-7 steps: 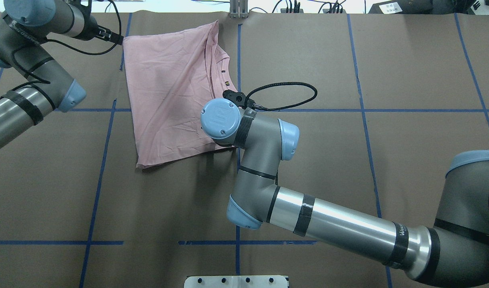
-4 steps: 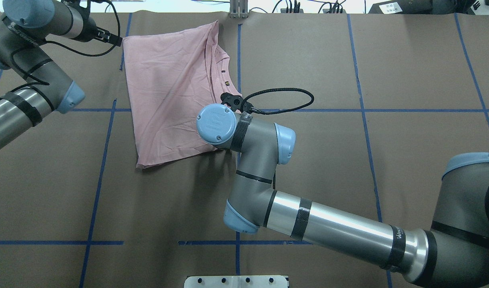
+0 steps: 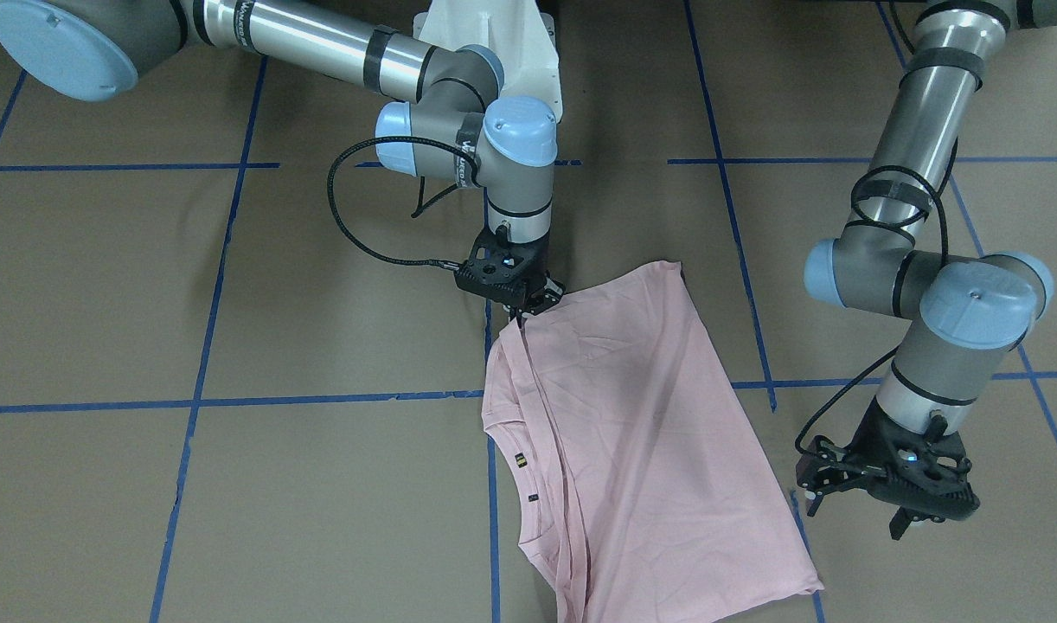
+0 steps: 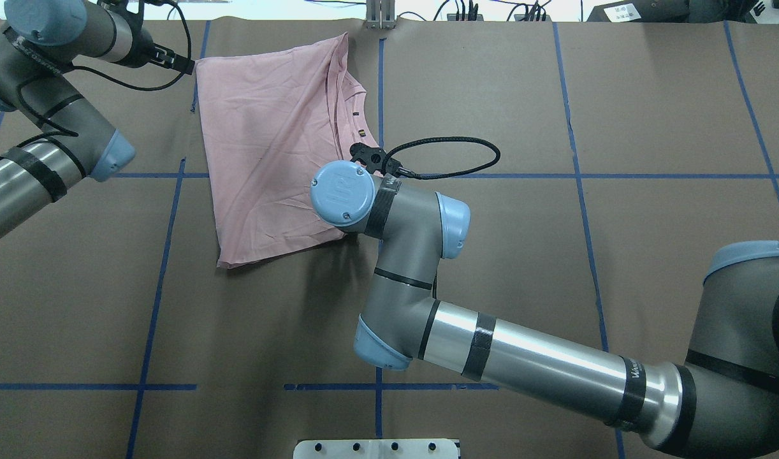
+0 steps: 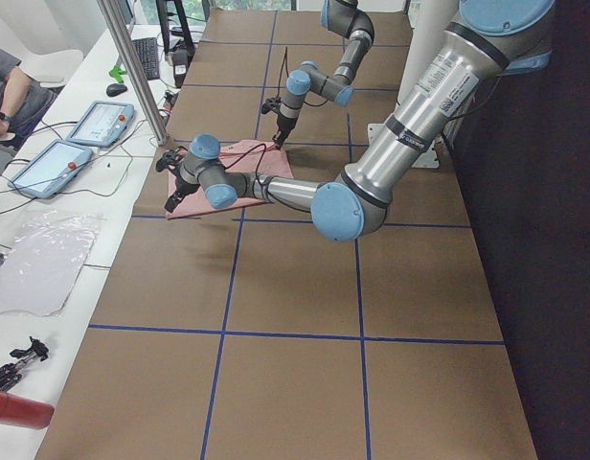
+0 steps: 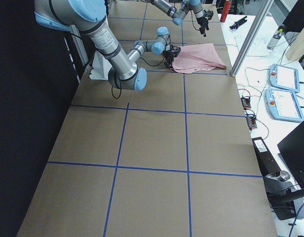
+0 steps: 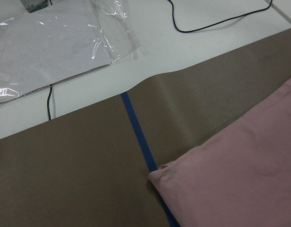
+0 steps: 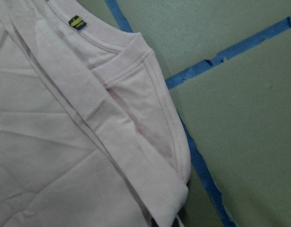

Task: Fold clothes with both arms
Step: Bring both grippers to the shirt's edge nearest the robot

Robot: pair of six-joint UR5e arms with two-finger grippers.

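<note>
Brown paper marked into squares by blue tape [image 4: 574,176] covers the table [image 4: 651,115]. The left arm [image 4: 39,172] bends in from the table's left edge. The left gripper [image 3: 896,506] hangs near the far edge, just beside the far left corner of the T-shirt [image 4: 268,146] and not touching it. Its fingers are wide apart.

The T-shirt lies against the table's far edge, left of the middle tape line. It is folded with the plain pink back up, so no drawing or lettering shows. Its right side is a stack of folded edges with the ribbed collar [image 8: 100,38] among them. Inside the collar sits a small tag [image 8: 77,21], black with yellow stripes and no words that can be read. A smaller dark tag [image 3: 533,498] lies near it.

The right gripper [image 3: 528,310] points down at the T-shirt's near right corner. Its fingers are clamped on the cloth there, which rises to a small peak. Above it a light-blue cap [image 4: 343,192] carries a raised emblem too faint to read. The right arm [image 4: 542,357] stretches back toward the table's right edge, and a black band [image 4: 637,376] on it bears white lettering too small to read.
</note>
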